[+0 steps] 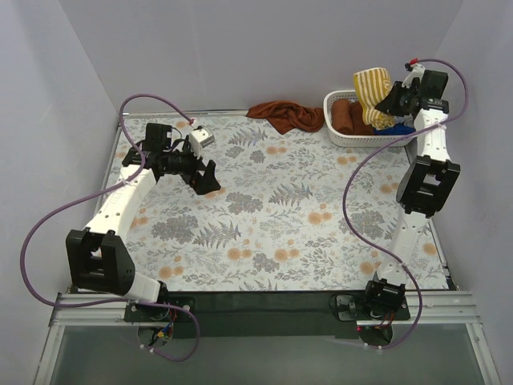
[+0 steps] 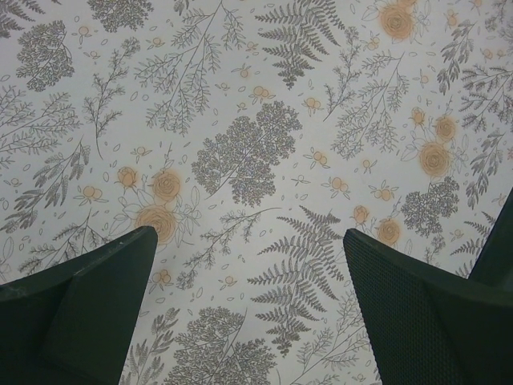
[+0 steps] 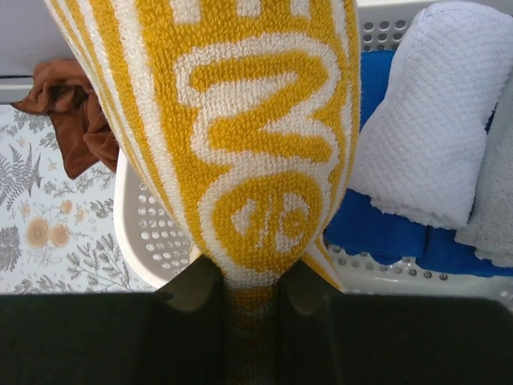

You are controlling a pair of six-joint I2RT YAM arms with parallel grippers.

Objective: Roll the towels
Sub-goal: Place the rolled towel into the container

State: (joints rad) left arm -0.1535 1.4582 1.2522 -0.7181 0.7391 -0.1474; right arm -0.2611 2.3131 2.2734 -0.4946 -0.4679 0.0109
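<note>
Tabletop [image 1: 272,233], right end effector [image 3: 250,293] pinching yellow towel [image 3: 256,144] over basket [image 3: 152,233]; left end effector [image 2: 249,233] wide

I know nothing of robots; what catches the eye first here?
The right pincer holds a mustard-yellow, white-striped cloth towel over the white perforated basket at the far right. A crumpled rust-brown cloth towel lies left of that basket; the left pincer hangs open over floral tabletop.
</note>
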